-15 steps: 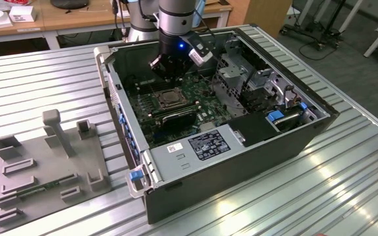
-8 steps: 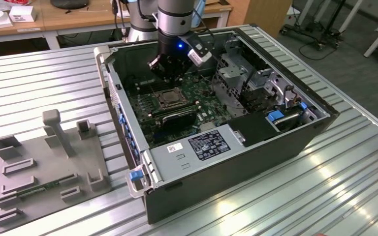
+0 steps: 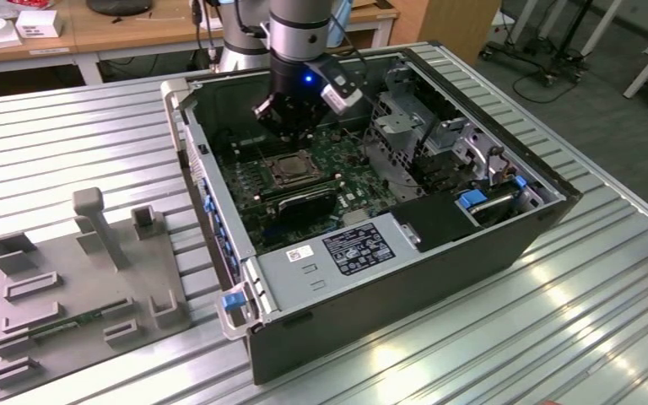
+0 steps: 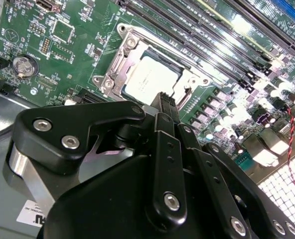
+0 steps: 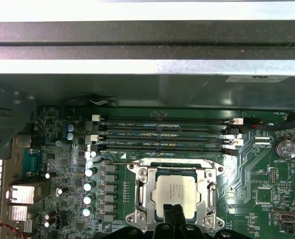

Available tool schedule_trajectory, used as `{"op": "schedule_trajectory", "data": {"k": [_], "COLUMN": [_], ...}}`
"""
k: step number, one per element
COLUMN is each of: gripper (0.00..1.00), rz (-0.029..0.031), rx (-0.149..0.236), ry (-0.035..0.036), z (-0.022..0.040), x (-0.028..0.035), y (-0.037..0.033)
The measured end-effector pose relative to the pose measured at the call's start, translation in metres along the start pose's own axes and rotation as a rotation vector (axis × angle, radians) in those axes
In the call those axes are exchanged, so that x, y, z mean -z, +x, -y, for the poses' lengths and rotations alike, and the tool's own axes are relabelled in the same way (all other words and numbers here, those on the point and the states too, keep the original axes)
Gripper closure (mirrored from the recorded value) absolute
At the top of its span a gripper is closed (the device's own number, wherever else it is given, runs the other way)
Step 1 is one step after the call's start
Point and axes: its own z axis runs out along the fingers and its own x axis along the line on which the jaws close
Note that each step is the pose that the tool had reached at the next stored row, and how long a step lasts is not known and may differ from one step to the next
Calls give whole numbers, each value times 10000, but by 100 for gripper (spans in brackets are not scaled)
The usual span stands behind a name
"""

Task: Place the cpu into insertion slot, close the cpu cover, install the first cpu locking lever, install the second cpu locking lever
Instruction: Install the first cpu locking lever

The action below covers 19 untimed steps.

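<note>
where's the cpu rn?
In both wrist views the cpu sits in the insertion slot, beside the long memory slots, with the gripper close by it.

No words or numbers can be read clearly. In the exterior view, a black label (image 3: pixel 358 250) with tiny white print sits on the grey metal box (image 3: pixel 279 291) at one end of the computer case (image 3: pixel 414 295). A small white sticker (image 3: pixel 300 254) sits just beside the label. In the first wrist view, the cpu (image 5: pixel 180 195) has faint print. The green circuit board (image 5: pixel 257 174) has tiny white letters, and a pale wall sticker (image 5: pixel 259 78) sits on the case wall.
</note>
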Motion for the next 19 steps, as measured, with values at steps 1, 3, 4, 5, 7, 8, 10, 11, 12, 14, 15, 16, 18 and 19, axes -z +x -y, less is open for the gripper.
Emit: {"op": "schedule_trajectory", "data": {"k": [1,3,4,5,7,8,10,11,12,14,15,16,18,19], "gripper": [89,89,89,89,89,89,89,89,89,89,89,89,89,89], "rz": [2,6,9,12,19,31,41,45,46,48,47,47,48,47], "rx": [0,0,1,1,1,1,2,3,3,2,2,3,4,3], "ry": [0,1,0,0,1,0,0,-1,0,2,2,2,1,1], "z": [0,0,-1,-1,-1,-2,-3,-3,-3,-3,-4,-4,-3,-3], "x": [0,1,1,1,1,1,2,1,1,1,2,2,1,1], "y": [9,31,42,55,84,120,156,170,184,205,209,209,210,210]}}
